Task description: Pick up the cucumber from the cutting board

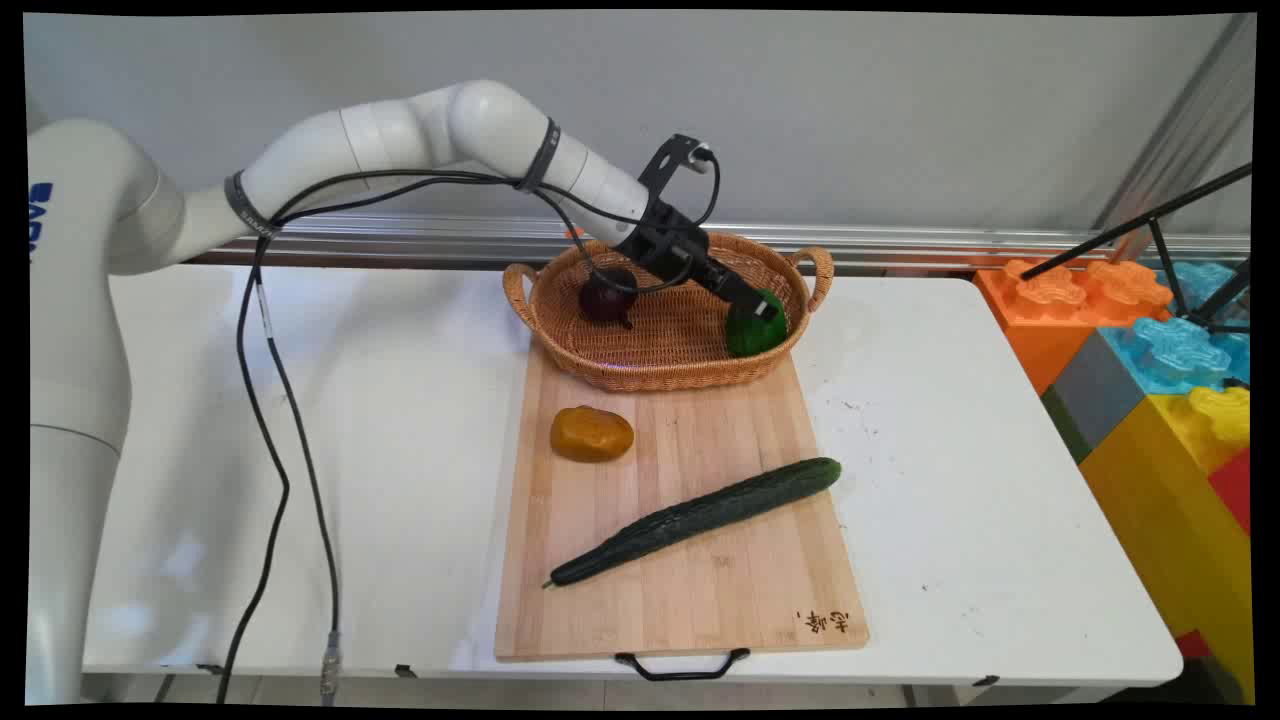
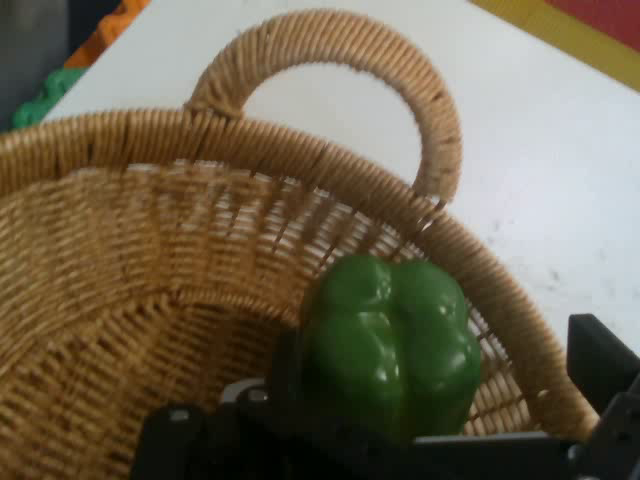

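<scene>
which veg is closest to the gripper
The green pepper, in the basket, flanked by the jaws. The beet, potato and cucumber lie farther off.

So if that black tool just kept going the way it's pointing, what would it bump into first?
Most likely the glossy green bell pepper, which sits right between the black tool's fingers inside the woven wicker basket. Just behind the pepper is the basket's wall.

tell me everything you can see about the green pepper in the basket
The green pepper is a glossy, lobed bell pepper, plastic-looking, with no stem showing. It sits inside the wicker basket at the end away from the arm's base, leaning against the woven wall just below one handle. The gripper is right at it, a black finger on either side in the hand view; whether they press on it cannot be told. The dark red vegetable lies apart from it.
</scene>
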### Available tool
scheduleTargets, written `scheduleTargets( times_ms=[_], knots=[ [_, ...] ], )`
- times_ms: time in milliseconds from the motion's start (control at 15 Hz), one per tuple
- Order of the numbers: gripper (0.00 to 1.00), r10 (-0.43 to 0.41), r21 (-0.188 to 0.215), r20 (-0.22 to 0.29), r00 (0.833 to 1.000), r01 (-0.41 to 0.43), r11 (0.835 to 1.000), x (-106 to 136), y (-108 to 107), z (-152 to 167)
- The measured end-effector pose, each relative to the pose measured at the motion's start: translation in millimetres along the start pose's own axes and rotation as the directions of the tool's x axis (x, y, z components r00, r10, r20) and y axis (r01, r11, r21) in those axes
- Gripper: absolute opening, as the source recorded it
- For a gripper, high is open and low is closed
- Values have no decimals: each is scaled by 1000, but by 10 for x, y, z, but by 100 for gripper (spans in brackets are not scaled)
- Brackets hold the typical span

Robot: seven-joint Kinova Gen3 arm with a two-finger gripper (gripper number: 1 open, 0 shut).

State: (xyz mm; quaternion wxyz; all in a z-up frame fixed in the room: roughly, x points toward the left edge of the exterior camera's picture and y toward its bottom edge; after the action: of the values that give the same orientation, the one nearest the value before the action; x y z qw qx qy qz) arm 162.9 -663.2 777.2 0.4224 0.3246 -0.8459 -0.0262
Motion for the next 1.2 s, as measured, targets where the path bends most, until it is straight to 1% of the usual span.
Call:
scheduleTargets(
  times_ms=[267, 333, 467, 667, 800, 867, 1000, 1200],
  knots=[
    [100, -1, 1, -25, 1000, 1, 1000, 86, 93, -104],
    [100, 7, 4, -36, 999, -7, 1000, 124, 151, -175],
    [100, 18, 12, -41, 999, -18, 1000, 174, 293, -359],
    [100, 32, 22, -33, 999, -31, 999, 268, 568, -716],
    [100, 28, 18, -14, 1000, -28, 999, 274, 752, -947],
    [100, 24, 11, 5, 1000, -24, 1000, 246, 854, -1061],
    [100, 21, 0, 35, 999, -21, 1000, 181, 999, -1195],
    [100, 19, -34, 106, 994, -16, 999, -26, 1265, -1380]
  ],
)
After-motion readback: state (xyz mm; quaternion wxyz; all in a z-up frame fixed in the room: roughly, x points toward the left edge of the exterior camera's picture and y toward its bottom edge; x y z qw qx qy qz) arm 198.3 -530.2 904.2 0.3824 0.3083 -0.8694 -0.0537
